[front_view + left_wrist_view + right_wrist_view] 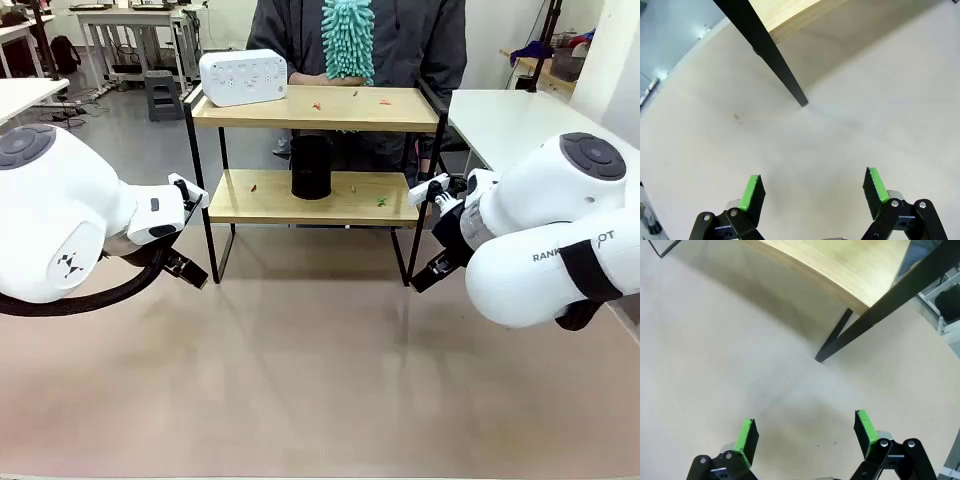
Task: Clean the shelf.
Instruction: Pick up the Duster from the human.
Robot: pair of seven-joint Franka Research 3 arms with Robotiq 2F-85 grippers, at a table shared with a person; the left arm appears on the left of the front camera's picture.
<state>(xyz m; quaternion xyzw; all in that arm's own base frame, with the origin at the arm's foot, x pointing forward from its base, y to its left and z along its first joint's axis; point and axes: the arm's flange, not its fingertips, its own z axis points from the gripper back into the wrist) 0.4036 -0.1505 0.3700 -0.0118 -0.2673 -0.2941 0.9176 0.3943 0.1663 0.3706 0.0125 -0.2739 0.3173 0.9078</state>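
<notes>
The shelf (pixel 315 108) stands at the table's far middle, two light wooden boards in a black frame. Small red and green scraps (pixel 381 201) lie on both boards. Behind it a person holds a teal fluffy duster (pixel 348 38) over the top board. My left gripper (pixel 188 270) hangs low by the shelf's front left leg (pixel 775 55); its wrist view shows it open (pixel 813 190) over bare table. My right gripper (pixel 430 272) hovers by the front right leg (pixel 865 322), also open (pixel 806 432) and holding nothing.
A white box-shaped device (pixel 243 77) sits on the top board's left end. A black cylinder (pixel 311 166) stands on the lower board. The beige table (pixel 320 380) stretches wide in front of the shelf. A white table (pixel 510 120) is at the right.
</notes>
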